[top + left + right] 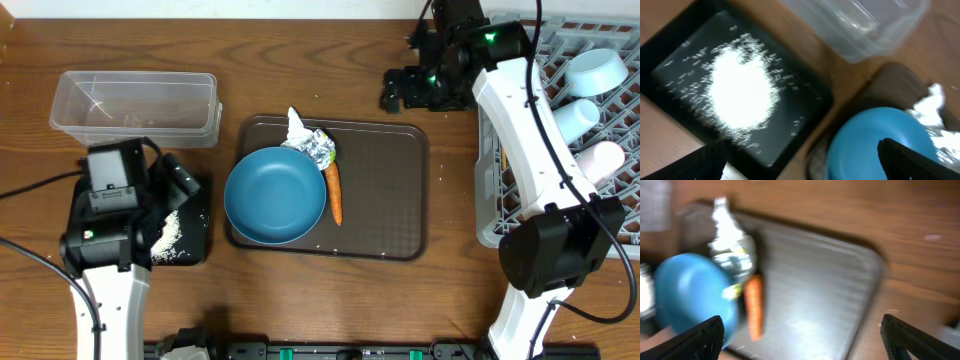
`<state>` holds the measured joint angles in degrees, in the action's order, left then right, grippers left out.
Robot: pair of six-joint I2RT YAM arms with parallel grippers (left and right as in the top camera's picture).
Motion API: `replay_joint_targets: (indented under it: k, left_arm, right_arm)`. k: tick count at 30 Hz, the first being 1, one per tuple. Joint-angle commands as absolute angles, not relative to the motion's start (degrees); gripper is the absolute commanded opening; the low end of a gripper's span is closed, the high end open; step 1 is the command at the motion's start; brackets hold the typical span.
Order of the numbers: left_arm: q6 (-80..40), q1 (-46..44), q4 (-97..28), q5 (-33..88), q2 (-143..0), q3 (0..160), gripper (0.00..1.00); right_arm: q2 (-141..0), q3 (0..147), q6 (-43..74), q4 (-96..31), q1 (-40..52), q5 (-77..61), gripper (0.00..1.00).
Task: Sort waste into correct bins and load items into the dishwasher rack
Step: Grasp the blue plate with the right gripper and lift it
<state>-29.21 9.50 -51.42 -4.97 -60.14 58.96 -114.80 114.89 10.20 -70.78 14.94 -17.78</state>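
We have rice point(740, 95) in the black tray point(812, 102); carrot point(335, 192), wrapper point(315, 146) and wide blue bowl point(275, 196) lie on the brown tray point(385, 190). Left gripper point(800, 160) and right gripper point(802, 337) both gape wide, empty — next we'd reach for the carrot.

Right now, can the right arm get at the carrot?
Probably yes. The open right gripper hovers near the brown tray's corner, and the carrot lies uncovered with bare tray on that side; the wide blue bowl crowds only its other side.

No legible writing in any view.
The crumpled silvery-white wrapper point(314, 147) bears a patch of green-yellow print, but it is too small and blurred to read as letters or a brand.
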Motion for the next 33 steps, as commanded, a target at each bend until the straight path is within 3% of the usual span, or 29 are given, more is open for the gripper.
replay_joint_targets:
  k: [1, 5, 10, 14, 20, 25, 33]
  left_arm:
    - [-35.0, 15.5, -53.9, -8.2, -60.2, 59.7, 0.99]
    - [-41.8, 23.7, -57.0, -8.0, -60.2, 59.7, 0.99]
    - [-41.9, 28.4, -59.5, -8.0, -60.2, 59.7, 0.99]
    - [-41.9, 28.8, -59.7, -8.0, -60.2, 59.7, 0.99]
    - [-41.9, 28.8, -59.7, -8.0, -60.2, 59.7, 0.99]
    - [-41.9, 28.8, -59.7, -8.0, -60.2, 59.7, 0.99]
    - [-41.9, 28.8, -59.7, -8.0, -60.2, 59.7, 0.99]
  right_arm:
    - [-114.5, 114.5, 7.2, -70.6, 18.0, -28.6, 0.99]
    - [-114.6, 114.4, 1.2, -70.9, 24.1, -23.3, 0.99]
    - [-115.3, 114.3, -3.2, -69.3, 33.0, -14.1, 0.99]
    - [-117.4, 114.3, -10.7, -68.2, 41.4, -9.9, 0.99]
    - [-122.2, 114.3, -11.1, -67.4, 49.8, -6.1, 0.99]
    - [-127.5, 114.3, -11.0, -67.0, 53.8, -8.6, 0.87]
    - [-131.0, 114.3, -10.7, -65.5, 58.1, -12.3, 0.83]
